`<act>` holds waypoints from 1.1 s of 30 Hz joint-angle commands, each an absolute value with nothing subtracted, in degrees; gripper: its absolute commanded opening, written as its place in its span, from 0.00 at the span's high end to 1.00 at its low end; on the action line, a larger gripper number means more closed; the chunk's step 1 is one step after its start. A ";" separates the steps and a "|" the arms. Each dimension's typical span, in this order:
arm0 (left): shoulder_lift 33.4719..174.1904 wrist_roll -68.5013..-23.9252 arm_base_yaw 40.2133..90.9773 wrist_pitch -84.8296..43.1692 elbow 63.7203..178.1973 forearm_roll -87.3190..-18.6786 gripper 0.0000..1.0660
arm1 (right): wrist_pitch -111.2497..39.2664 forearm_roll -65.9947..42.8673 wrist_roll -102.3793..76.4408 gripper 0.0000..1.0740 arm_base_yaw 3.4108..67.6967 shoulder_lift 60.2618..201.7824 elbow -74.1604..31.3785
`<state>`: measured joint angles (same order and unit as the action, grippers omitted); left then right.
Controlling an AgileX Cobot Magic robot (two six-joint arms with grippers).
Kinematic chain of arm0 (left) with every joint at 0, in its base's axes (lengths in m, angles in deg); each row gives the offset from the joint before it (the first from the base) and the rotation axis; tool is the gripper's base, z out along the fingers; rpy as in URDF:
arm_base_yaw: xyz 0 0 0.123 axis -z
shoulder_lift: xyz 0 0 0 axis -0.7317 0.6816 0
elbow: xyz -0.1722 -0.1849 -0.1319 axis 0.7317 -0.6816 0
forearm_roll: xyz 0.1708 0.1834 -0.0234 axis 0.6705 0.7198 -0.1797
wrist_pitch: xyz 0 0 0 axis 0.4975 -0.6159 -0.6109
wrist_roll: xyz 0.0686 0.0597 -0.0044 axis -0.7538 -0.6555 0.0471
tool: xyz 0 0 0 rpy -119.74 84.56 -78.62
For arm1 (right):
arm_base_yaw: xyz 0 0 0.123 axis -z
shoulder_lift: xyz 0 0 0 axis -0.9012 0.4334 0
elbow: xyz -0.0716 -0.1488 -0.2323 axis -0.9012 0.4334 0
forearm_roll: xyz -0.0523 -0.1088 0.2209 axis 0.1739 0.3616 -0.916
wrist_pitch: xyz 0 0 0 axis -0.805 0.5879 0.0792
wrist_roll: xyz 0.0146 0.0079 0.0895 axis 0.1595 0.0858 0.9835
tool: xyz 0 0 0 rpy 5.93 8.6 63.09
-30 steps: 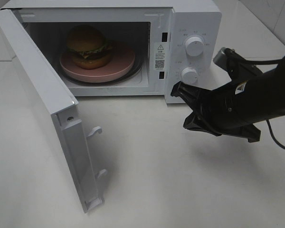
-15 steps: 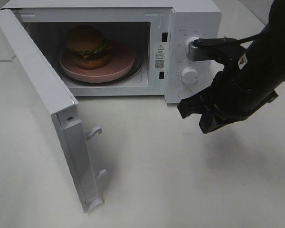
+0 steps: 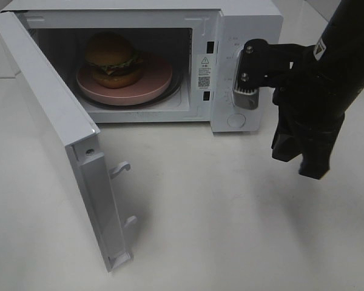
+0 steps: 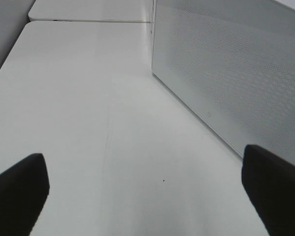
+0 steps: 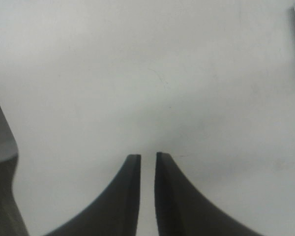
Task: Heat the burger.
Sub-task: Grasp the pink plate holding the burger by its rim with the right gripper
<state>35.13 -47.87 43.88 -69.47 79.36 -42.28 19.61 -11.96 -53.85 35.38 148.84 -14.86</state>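
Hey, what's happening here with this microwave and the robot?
The burger sits on a pink plate inside the microwave, whose door stands wide open. Neither arm holds anything. The right gripper hangs in front of the control panel, pointing down at the table, jaws only slightly parted. The left gripper is wide open near the door's outer face. With the door not yet closed, heating can't start.
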 commanded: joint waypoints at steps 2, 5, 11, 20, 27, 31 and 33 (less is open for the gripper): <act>33.93 -47.70 44.05 -69.19 79.19 -42.91 0.06 | 20.42 -11.39 -78.49 0.83 35.61 148.38 -15.26; 33.93 -47.70 44.05 -69.19 79.19 -42.91 0.06 | 19.50 -11.39 -82.73 0.73 35.50 148.38 -15.26; 33.93 -47.70 44.05 -69.19 79.19 -42.91 0.06 | 17.55 -10.36 -78.66 0.39 35.38 148.44 -15.26; 33.93 -47.70 44.05 -69.19 79.19 -42.91 0.06 | 14.34 -8.64 -70.01 0.11 35.27 148.90 -15.26; 33.93 -47.70 44.05 -69.19 79.19 -42.91 0.06 | 11.25 -2.51 -69.89 0.12 32.17 150.56 -16.06; 33.93 -47.70 44.05 -69.19 79.19 -42.91 0.06 | 10.85 -0.68 -69.89 0.13 29.88 154.80 -19.90; 33.93 -47.70 44.05 -69.19 79.19 -42.91 0.06 | 10.85 -0.51 -69.89 0.14 29.42 155.89 -20.70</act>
<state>35.13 -47.87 43.88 -69.47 79.36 -42.28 11.19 -0.91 -70.01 29.82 155.26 -20.07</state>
